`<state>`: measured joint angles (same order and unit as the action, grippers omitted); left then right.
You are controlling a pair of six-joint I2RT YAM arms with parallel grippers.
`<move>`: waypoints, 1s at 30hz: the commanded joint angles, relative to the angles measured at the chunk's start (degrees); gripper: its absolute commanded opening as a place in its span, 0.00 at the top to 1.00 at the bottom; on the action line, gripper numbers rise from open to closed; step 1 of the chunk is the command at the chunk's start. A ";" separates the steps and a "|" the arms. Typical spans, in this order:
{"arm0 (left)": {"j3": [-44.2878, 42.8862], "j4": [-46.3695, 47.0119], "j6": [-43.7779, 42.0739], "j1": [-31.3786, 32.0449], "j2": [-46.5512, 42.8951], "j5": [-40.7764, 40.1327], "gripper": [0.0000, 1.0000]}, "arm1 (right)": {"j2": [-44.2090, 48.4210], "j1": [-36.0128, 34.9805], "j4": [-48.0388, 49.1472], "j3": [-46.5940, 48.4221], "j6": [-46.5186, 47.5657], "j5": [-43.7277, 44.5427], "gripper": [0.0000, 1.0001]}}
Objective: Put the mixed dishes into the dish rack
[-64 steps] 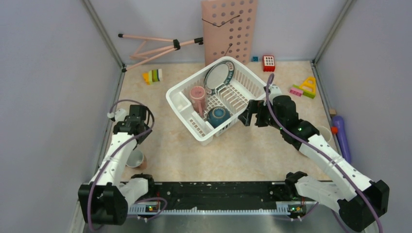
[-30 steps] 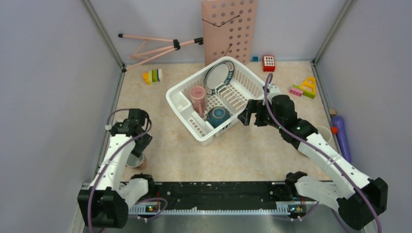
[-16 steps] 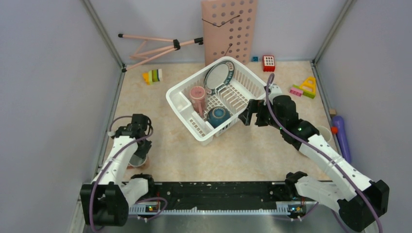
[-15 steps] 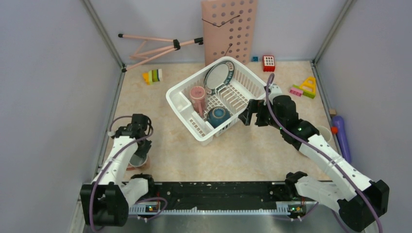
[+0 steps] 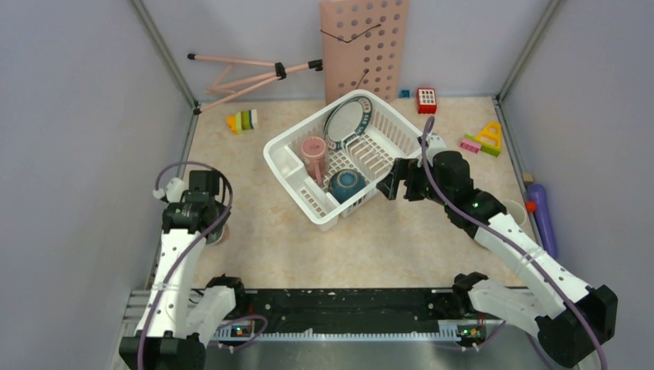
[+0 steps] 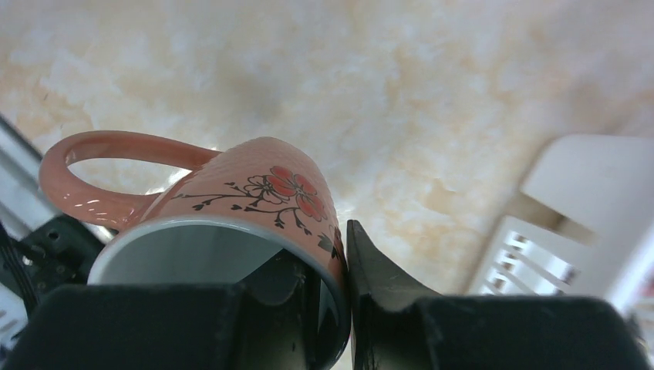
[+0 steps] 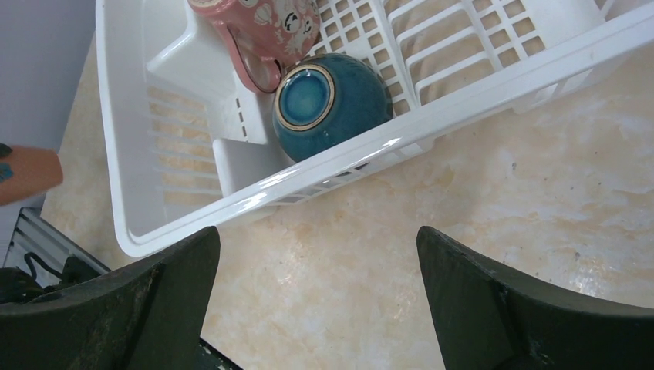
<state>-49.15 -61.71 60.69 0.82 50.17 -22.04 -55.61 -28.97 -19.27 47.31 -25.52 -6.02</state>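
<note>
Left wrist view: left end effector (image 6: 339, 308) clamps the pink cup (image 6: 254, 193) by its rim, one finger inside, one outside, at the tabletop's (image 5: 370, 247) near-left, well apart from the dish rack (image 7: 385, 142). Advice: lift level, clear the rack wall, then lower; right end effector (image 7: 316, 239) hangs wide.

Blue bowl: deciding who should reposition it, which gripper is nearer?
Right. The right gripper hovers open just outside the dish rack wall beside the blue bowl; the left gripper pinches a pink mug far left.
</note>
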 commanded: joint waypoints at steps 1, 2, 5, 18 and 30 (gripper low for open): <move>-10.72 5.55 -13.10 -0.27 -2.42 3.49 1.00 | -0.77 0.14 3.02 1.73 1.17 -2.89 0.03; -12.26 7.23 -15.67 -0.29 -3.05 5.86 1.00 | -0.93 0.14 3.30 2.13 1.31 -3.39 0.03; -14.21 14.80 -21.86 -0.25 -6.26 15.08 1.00 | -1.41 0.12 4.21 3.50 1.39 -5.41 0.03; -14.13 39.98 -19.44 -0.15 -7.52 51.39 1.00 | -4.40 0.14 28.09 6.40 -6.76 -25.42 0.04; -2.99 78.86 -2.02 0.18 -7.78 63.08 1.00 | -8.21 -0.09 43.93 7.27 -25.28 -26.26 0.01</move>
<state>-55.07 -6.74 51.53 0.80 43.35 36.34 -62.04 -28.97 15.29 51.00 -42.02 -30.89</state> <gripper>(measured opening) 0.203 0.985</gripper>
